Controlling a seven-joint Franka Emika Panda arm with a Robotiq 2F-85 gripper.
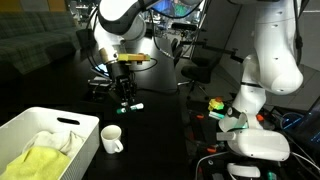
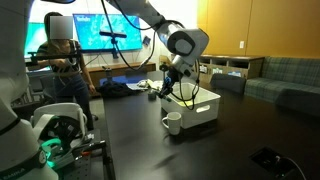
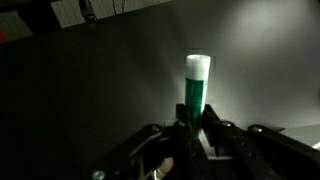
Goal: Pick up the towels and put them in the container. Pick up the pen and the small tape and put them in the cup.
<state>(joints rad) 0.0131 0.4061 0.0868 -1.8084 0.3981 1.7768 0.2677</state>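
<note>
Gripping the green pen [image 3: 197, 90] around its middle, the gripper [image 3: 193, 128] hangs over the dark table [image 3: 90, 80], the pen's white cap pointing away.

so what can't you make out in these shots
- small tape: not found in any view; too small or out of frame, cannot tell.
- pen: in the wrist view its lower end is hidden behind the gripper.
- towels: in an exterior view the near wall of the container hides them.
- container: in an exterior view it is cut off by the left and bottom edges.
</note>
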